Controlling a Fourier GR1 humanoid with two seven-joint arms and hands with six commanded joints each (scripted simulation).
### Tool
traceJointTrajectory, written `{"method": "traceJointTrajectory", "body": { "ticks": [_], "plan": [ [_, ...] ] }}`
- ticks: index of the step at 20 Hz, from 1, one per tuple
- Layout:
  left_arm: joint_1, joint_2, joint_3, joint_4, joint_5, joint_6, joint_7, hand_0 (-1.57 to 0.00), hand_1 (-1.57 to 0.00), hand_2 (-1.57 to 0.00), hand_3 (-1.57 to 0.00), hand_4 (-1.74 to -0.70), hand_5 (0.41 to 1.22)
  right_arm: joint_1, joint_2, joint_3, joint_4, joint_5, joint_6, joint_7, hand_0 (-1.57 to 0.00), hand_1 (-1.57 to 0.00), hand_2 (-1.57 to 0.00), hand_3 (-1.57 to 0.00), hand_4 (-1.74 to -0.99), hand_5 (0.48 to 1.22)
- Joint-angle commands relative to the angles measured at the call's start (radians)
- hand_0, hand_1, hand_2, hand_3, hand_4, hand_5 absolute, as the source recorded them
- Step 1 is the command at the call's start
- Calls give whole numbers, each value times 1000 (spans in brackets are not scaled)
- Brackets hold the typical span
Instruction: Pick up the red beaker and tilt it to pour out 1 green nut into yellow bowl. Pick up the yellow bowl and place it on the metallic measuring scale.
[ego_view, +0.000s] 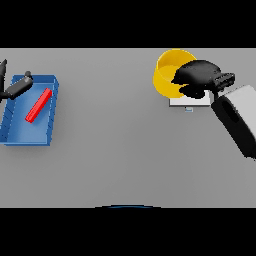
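Observation:
The yellow bowl (167, 75) sits at the back right, over the metallic measuring scale (187, 103), whose pale plate shows below it. My right hand (200, 77) covers the bowl's right side with fingers curled round its rim. The red beaker (39, 105) lies on its side as a slim red shape inside a blue tray (20, 135) at the far left. My left hand (15, 87) shows at the left edge over the tray's back corner, its fingers straight and holding nothing. No green nut is visible.
The blue tray occupies the left side of the grey table (115, 145). My right forearm (235, 120) slants in from the right edge toward the scale.

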Motion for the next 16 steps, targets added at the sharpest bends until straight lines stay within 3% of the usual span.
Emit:
{"method": "traceJointTrajectory", "body": {
  "ticks": [1, 6, 14, 16],
  "plan": [
    [7, -1, -5, -12, -4, 8, 2, 1, 1, 1, 1, -824, 759, 3, -11, -5, 25, -2, -12, -21, -1571, -1571, -1570, -1205, -1720, 1221],
    [1, -4, -3, 9, -6, 2, 7, 1, 1, 1, 1, -823, 772, -25, -8, -7, 203, 22, -102, -62, -1571, -1571, -1571, -1182, -1721, 1221],
    [-3, -4, -7, 12, -12, 5, 32, 1, 1, 1, 1, -801, 743, -64, 43, 8, 429, 46, -221, -102, -1571, -1561, -1571, -1432, -1725, 1221],
    [5, -8, -8, 15, -14, 7, 9, 1, 1, 1, 1, -796, 733, -84, 67, 14, 497, 54, -249, -108, -1571, -1518, -1563, -1482, -1727, 1221]
  ]
}}
